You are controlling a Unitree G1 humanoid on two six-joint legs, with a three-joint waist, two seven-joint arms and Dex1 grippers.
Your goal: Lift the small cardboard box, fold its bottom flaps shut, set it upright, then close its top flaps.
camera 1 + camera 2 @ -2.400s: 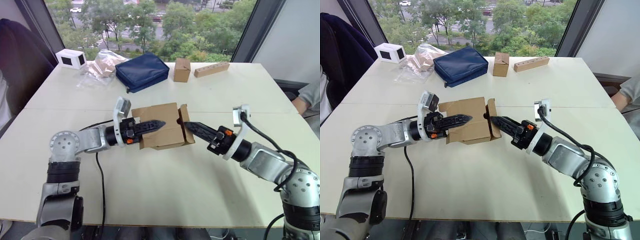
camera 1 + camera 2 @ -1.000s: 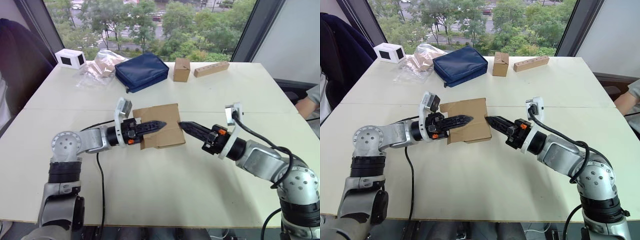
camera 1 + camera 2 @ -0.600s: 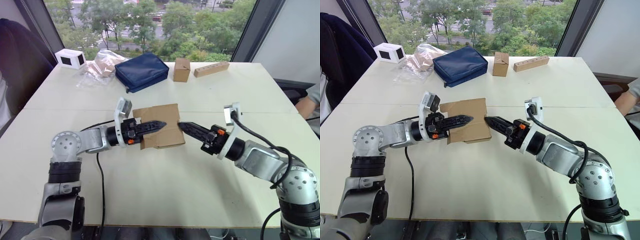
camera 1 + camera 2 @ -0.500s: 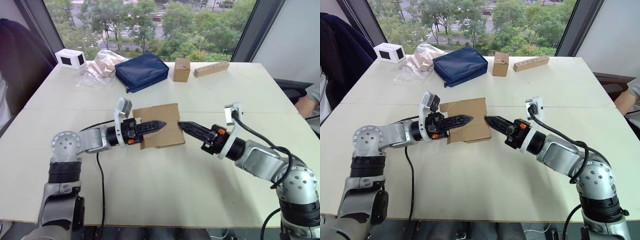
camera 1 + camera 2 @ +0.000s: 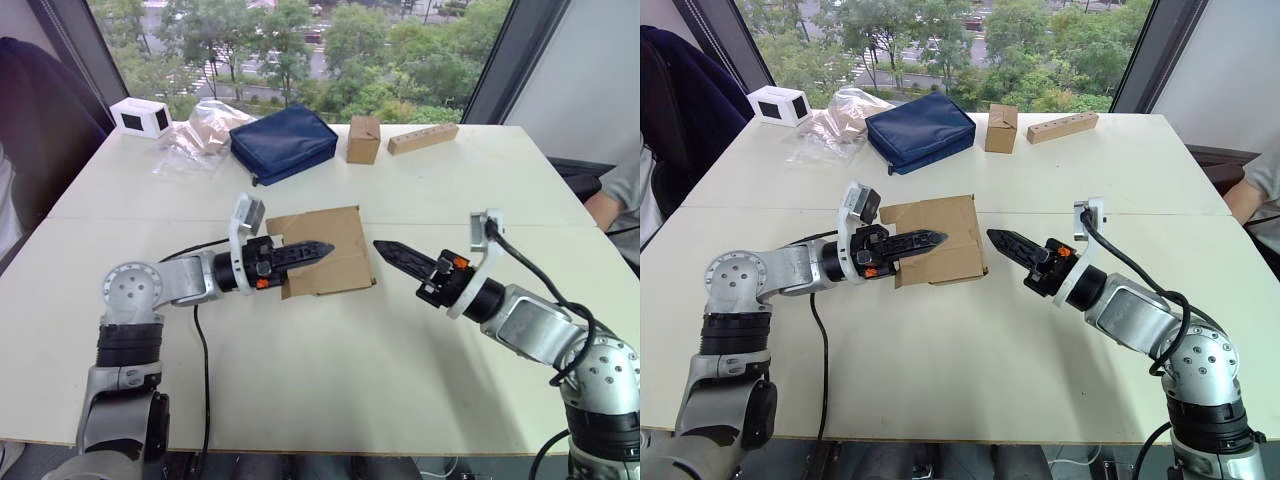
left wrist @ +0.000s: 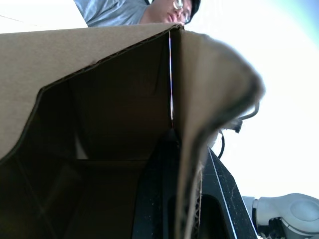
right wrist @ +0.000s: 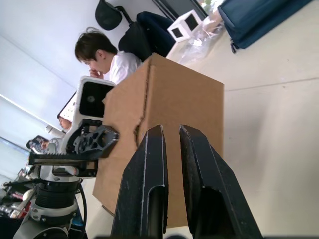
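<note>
Withdrawn from the carton, the right pincer [image 5: 392, 251] now hangs just off the side it was touching half a second ago, its two black fingers close together with only a slit between them and gripping nothing. On that side the flap that stood out earlier lies flush. The small cardboard box [image 5: 325, 252] is held up above the middle of the bench [image 5: 330, 380], at nine o'clock from the right pincer. The left pincer [image 5: 318, 247] remains clamped on the box wall, one finger inside. Judgement: this end's flaps look folded shut, so the next step is standing the box upright; whether the flaps hold unaided cannot be confirmed.
</note>
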